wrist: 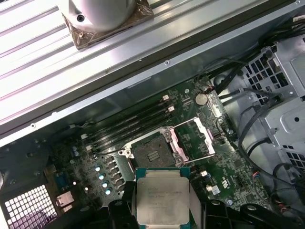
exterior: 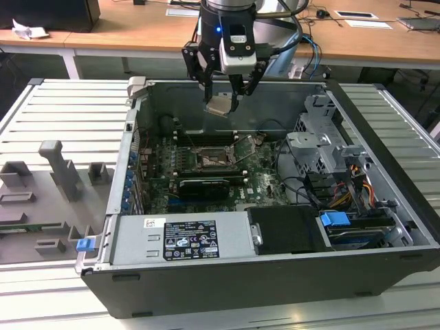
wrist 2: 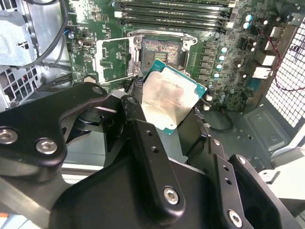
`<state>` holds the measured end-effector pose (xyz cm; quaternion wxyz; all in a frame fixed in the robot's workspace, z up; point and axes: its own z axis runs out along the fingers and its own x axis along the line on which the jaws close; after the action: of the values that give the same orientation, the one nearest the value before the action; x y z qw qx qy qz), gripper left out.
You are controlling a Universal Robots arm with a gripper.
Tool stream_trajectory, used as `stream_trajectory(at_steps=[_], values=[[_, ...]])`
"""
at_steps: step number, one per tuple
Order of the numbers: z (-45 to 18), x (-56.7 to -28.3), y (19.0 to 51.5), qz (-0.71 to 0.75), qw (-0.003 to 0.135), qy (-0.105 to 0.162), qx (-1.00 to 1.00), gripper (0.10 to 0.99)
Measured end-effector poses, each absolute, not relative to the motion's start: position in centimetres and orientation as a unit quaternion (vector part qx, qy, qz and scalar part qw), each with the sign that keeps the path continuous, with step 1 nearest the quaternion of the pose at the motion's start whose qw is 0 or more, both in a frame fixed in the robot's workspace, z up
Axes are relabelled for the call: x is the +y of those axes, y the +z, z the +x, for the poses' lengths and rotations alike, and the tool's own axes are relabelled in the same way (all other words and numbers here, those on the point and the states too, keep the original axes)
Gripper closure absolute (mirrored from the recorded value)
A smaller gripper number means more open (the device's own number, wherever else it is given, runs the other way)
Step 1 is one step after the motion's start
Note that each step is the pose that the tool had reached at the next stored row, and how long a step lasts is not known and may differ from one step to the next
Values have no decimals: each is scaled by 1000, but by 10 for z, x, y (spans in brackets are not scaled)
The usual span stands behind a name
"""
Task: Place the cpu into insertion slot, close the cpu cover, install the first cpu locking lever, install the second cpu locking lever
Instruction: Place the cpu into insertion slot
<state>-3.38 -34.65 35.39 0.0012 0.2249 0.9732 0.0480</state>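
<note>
Slatted bench, open computer case.
Gripper pinches the cpu above the bare slot, cover raised.

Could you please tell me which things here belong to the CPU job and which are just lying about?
Job: the cpu, held by the end effector; the insertion slot, empty; the cpu cover, open.
Lying about: memory slots; power supply; grey fixtures beside the case.

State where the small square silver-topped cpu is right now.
The cpu is clamped in the black gripper, high above the open computer case in the exterior view; both wrist views show the empty square black insertion slot beyond it.
</note>
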Motion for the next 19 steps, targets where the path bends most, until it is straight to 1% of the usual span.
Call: stream_trajectory(at_steps=[19], values=[[-34, -346, 353, 281, 4, 48, 958, 549]])
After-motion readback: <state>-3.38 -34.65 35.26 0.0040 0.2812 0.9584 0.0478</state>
